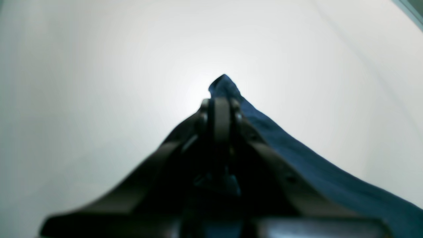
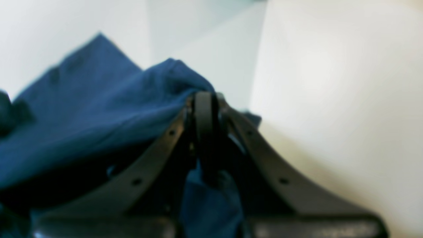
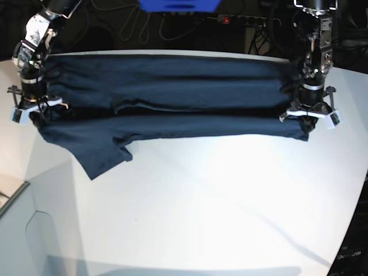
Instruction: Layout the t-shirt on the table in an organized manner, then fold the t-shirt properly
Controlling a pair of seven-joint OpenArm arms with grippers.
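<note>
A dark navy blue soft cloth t-shirt lies stretched sideways across the far part of the large smooth white bench, its long axis running between the two arms. The left pincer is closed on one end, the right pincer closed on the other, so neither is nearer. One sleeve hangs toward the viewer by the right arm. Only the wrist views show cloth pinched between the jaws; only the base view shows the lengthwise fold.

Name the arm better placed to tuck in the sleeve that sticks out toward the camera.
Right. The loose sleeve of the t-shirt lies just below the right gripper; the left gripper clamps the far end.
</note>
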